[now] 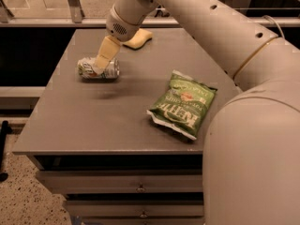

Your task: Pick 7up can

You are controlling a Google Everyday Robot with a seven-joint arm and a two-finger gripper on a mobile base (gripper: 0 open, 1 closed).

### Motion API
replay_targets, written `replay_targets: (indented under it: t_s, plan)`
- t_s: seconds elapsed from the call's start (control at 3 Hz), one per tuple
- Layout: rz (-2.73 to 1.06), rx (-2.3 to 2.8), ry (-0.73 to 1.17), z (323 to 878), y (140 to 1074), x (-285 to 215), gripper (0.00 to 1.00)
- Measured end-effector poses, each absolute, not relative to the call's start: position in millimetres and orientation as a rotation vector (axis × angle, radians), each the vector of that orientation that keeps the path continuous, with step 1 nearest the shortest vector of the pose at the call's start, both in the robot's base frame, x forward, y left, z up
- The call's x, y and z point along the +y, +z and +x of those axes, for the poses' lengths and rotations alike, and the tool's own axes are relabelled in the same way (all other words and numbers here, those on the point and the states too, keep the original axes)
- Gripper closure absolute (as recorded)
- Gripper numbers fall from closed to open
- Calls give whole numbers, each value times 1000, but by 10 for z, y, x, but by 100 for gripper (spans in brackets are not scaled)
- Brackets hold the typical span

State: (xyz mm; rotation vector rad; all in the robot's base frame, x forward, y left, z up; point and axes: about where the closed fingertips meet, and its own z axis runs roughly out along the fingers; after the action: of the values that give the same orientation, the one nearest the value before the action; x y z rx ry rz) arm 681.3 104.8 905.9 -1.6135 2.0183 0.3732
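Observation:
The 7up can (111, 70) lies on its side near the back left of the grey table (93, 121). It is silver-white with green lettering. My gripper (100, 65) hangs from the cream arm that reaches in from the upper right. It is right at the can, in front of its middle, and covers part of it. I cannot tell whether it touches the can.
A green chip bag (183, 104) lies flat at the table's right front. A yellow soft object (137, 39) sits at the back edge. Drawers (140, 187) are below the tabletop. My arm's big link (253, 139) fills the right side.

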Motion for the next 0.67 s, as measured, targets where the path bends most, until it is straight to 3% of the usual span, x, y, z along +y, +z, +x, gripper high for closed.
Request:
replay_targets:
  t_s: [0.67]
  plan:
    - [-1692, 2031, 295, 6802, 8800, 1389, 0]
